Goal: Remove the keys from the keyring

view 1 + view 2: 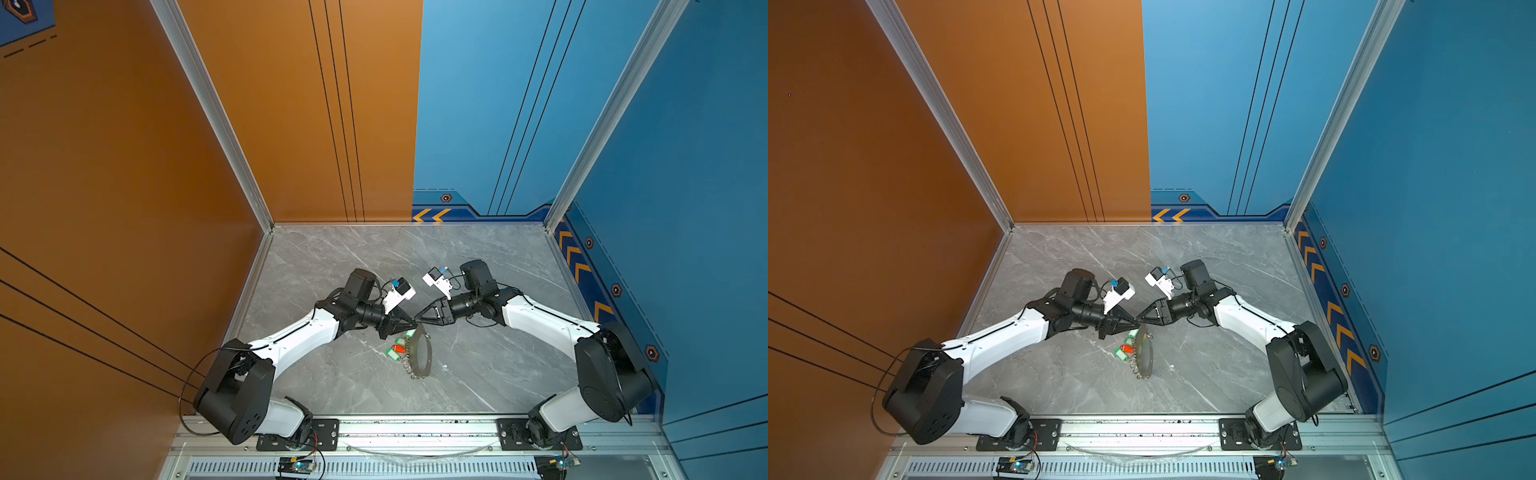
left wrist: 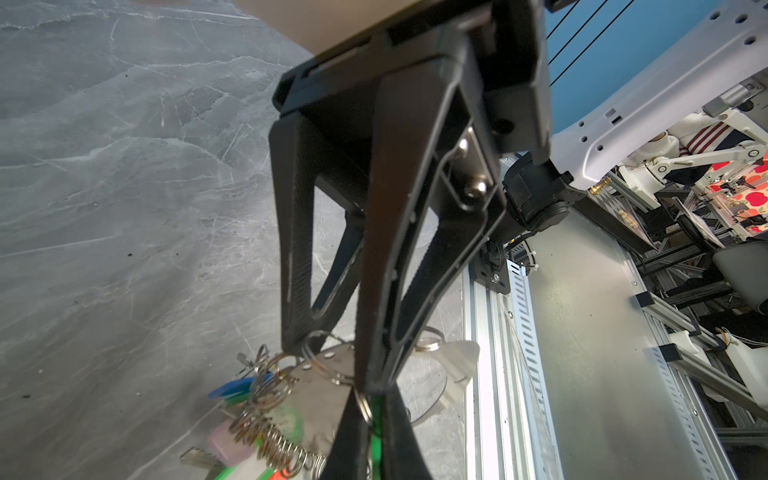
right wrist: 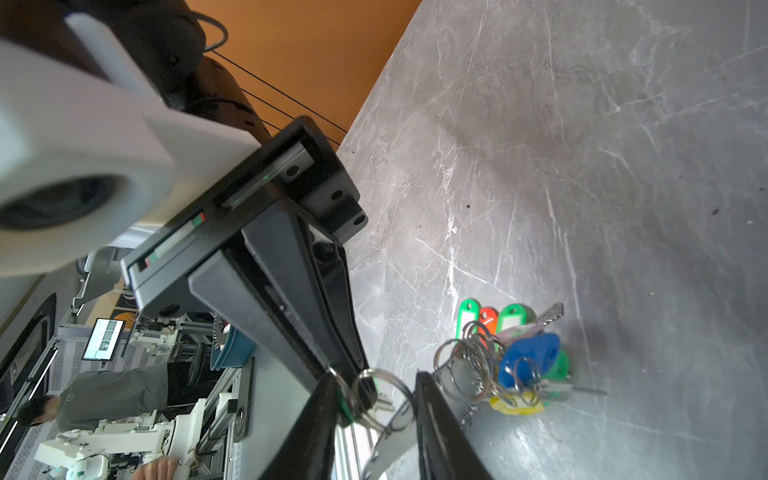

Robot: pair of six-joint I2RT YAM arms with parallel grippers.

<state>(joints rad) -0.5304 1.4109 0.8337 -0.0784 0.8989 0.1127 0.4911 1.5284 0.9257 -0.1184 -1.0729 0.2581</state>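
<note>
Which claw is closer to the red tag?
Left. The left claw holds the top of the keyring, on the side where the red tag lies. The right claw meets it tip to tip from the other side.

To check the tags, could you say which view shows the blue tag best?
Right wrist view: the blue tag shows large and sharp. The left wrist view catches only a sliver; both top views miss it.
</note>
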